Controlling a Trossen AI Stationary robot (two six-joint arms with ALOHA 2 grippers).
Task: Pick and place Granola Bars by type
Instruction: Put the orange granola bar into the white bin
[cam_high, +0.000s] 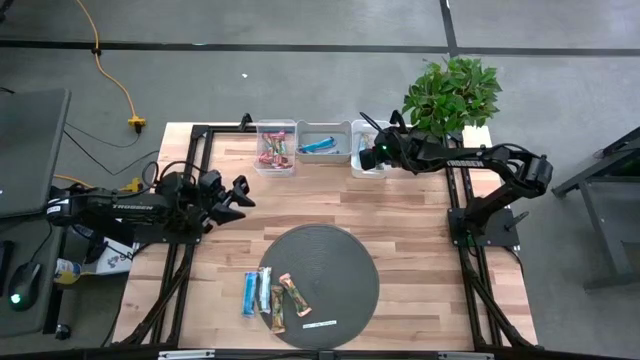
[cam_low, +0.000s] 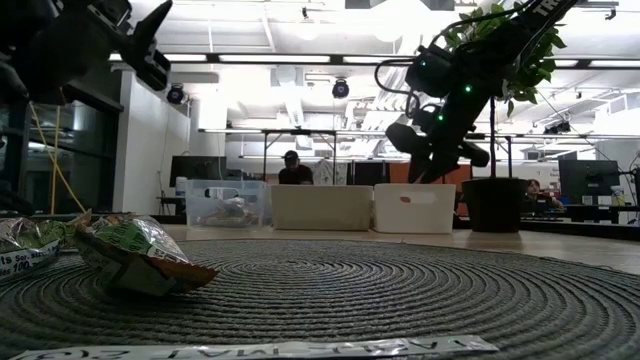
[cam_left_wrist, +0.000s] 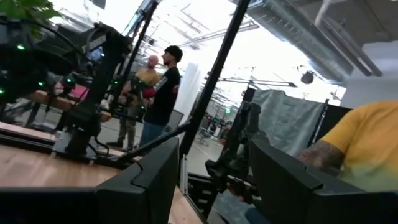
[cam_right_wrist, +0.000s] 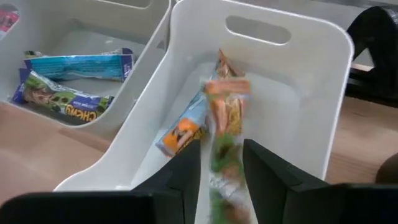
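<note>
Several granola bars (cam_high: 270, 295) lie on the near left part of the round dark mat (cam_high: 340, 260). My right gripper (cam_high: 368, 152) hangs over the rightmost white bin (cam_right_wrist: 311, 93), pointing down into it. A brown-orange-green bar (cam_right_wrist: 227, 106) shows blurred between its parted fingers, upright over the bin floor. Another bar (cam_right_wrist: 183, 134) lies on that floor. The middle bin (cam_high: 323, 140) holds blue bars (cam_right_wrist: 74, 65), the left bin (cam_high: 275, 148) red-pink ones. My left gripper (cam_high: 240, 195) waits open above the table's left side. My right gripper has its fingers (cam_right_wrist: 186, 180) on either side of the blurred bar's upper end, coming from above and slanting down. I cannot tell whether they touch it. The bar is dropping into the bin.
A potted plant (cam_high: 450, 90) stands at the far right corner behind the bins. A thin white label strip (cam_high: 320, 323) lies on the mat's near edge. People stand in the room beyond the table (cam_left_wrist: 161, 93).
</note>
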